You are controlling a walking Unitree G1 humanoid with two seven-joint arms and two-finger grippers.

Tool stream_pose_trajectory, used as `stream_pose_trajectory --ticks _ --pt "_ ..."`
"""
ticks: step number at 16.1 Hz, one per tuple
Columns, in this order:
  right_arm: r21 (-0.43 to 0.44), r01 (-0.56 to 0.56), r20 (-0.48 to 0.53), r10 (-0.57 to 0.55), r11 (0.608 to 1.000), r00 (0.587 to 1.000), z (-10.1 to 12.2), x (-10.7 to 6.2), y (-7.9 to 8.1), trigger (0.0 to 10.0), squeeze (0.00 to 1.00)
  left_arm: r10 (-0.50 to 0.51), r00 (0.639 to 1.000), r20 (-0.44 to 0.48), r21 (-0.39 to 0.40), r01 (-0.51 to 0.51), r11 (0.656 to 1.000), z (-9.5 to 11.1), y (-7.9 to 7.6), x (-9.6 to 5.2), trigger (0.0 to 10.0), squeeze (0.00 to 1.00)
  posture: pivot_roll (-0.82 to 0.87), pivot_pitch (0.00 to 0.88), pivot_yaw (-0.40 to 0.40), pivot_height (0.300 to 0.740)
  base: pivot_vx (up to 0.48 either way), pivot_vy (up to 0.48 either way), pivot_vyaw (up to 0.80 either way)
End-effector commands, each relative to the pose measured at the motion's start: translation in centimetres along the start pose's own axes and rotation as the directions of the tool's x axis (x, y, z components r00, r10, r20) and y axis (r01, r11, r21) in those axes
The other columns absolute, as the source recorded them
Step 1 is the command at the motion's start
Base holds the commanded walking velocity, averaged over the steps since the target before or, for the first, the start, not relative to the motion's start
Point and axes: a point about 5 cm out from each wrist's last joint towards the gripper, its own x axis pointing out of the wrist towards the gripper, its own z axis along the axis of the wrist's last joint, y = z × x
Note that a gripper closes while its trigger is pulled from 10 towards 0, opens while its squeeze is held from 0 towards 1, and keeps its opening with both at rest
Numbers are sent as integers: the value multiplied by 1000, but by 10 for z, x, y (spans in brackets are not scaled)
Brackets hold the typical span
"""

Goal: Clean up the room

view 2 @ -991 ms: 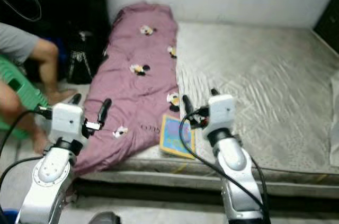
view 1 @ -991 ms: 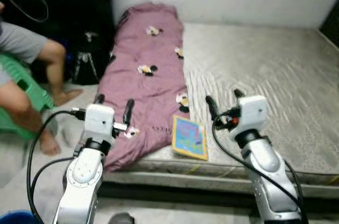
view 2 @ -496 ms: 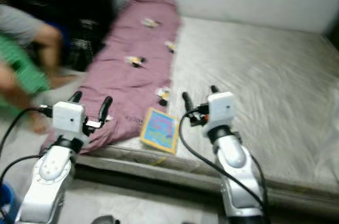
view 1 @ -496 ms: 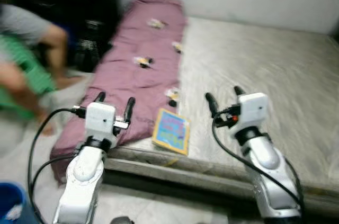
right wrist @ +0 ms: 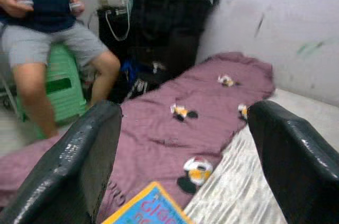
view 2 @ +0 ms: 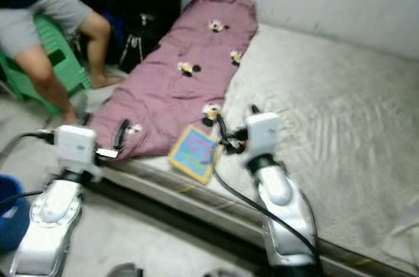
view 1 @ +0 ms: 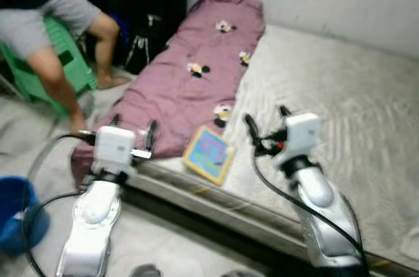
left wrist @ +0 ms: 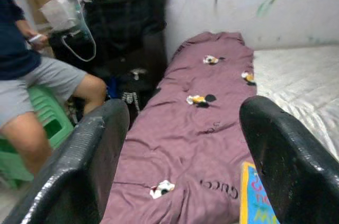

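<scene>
One mattress (view 1: 340, 100) bears a purple blanket (view 1: 196, 87) and book (view 1: 208, 154).

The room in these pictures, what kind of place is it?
Most likely a bedroom in a home: a bare mattress lies low against the wall, a purple blanket is spread along it, and a person sits on a green plastic stool beside it.

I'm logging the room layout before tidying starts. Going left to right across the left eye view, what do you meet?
Blue bucket → green plastic stool with a seated person → purple blanket with cartoon prints → colourful yellow-edged book → bare grey mattress.
</scene>
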Motion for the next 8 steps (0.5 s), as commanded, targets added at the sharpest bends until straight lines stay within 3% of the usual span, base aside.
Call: stream_pose_trajectory --ticks 1,8 --pt "-14 28 -14 -29 999 1000 -2 -3 -9 10000 0 -22 1000 11 -11 22 1000 3 -7 2 10000 0 -17 0 -73 740 0 -296 0" --pt "4 50 -14 -50 999 999 -2 -3 -11 10000 0 -25 1000 12 -14 25 1000 3 -8 3 10000 0 -19 0 -71 740 0 -294 0"
